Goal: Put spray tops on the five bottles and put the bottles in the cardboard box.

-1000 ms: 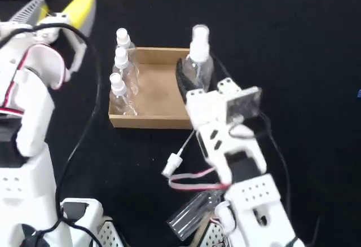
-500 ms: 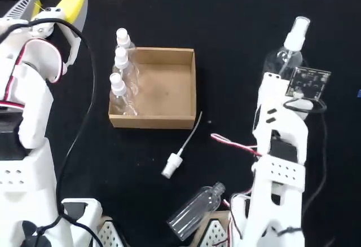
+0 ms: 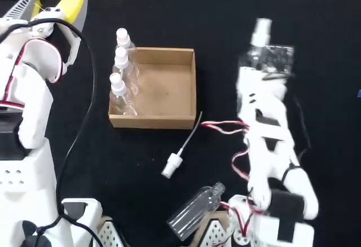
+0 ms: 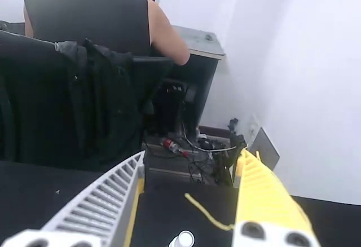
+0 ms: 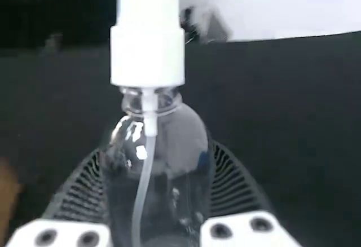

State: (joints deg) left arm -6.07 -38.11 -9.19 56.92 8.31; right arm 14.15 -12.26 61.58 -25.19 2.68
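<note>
Left gripper (image 3: 52,1): raised over the table's far left corner, one grey and one yellow finger spread wide, nothing between them. Its wrist view (image 4: 186,202) shows the same wide gap.

Cardboard box (image 3: 169,124): shallow, open-topped, brown, set left of centre toward the table's far edge. It contains three capped bottles (image 3: 121,69), clear plastic with white spray tops, upright in a row along the box's left wall. The rest of the box floor is bare.

Loose spray top (image 3: 171,165): white, lying on the table just in front of the box, with its thin tube angled up toward the box's near right corner.

Open bottle (image 3: 196,210): clear, capless, lying on its side by the table's near edge, neck toward the right.

Right gripper (image 5: 158,202): closed around the held bottle (image 5: 161,162), gripping its clear body. The bottle carries a white spray top (image 5: 148,38). In the high view the bottle (image 3: 259,32) sits above the table's far right part, well apart from the box.

Table (image 3: 321,21): black, matte.

Room: white wall (image 4: 316,89), dark chair (image 4: 67,106), cables (image 4: 197,145) on the floor.
</note>
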